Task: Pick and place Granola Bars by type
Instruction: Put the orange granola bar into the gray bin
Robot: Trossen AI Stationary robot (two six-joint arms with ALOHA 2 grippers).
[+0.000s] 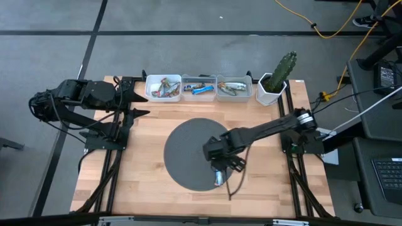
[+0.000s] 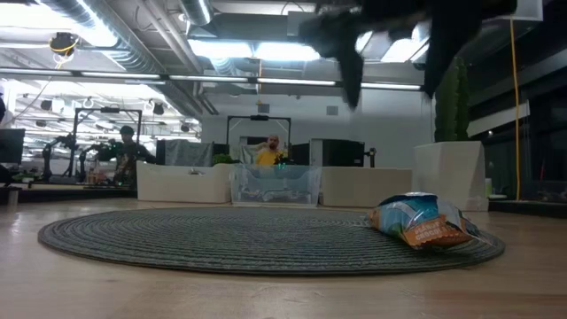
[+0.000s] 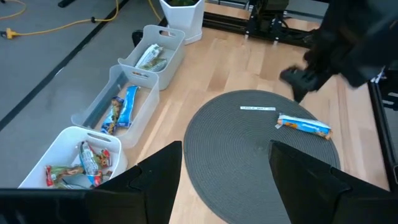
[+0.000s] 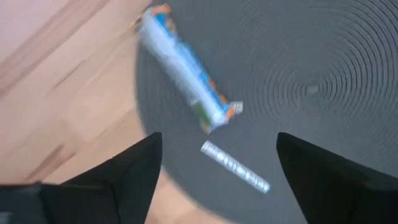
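Observation:
One granola bar, light blue with orange ends, lies flat on the round grey mat near its near-right rim (image 1: 218,180) (image 2: 420,221) (image 3: 303,126) (image 4: 184,70). My right gripper (image 1: 221,167) (image 2: 392,93) (image 4: 217,171) hangs open above the mat, just beyond the bar, with clear air between it and the bar. My left gripper (image 3: 224,180) is open and waits at the table's far left (image 1: 129,103). More wrapped bars lie in three bins on the far edge (image 1: 199,88) (image 3: 115,106).
A thin white strip (image 3: 258,109) (image 4: 235,166) lies on the mat (image 1: 188,147) beside the bar. A white pot with a green cactus (image 1: 276,81) stands at the far right, next to the bins. Bare wood borders the mat on the left and near sides.

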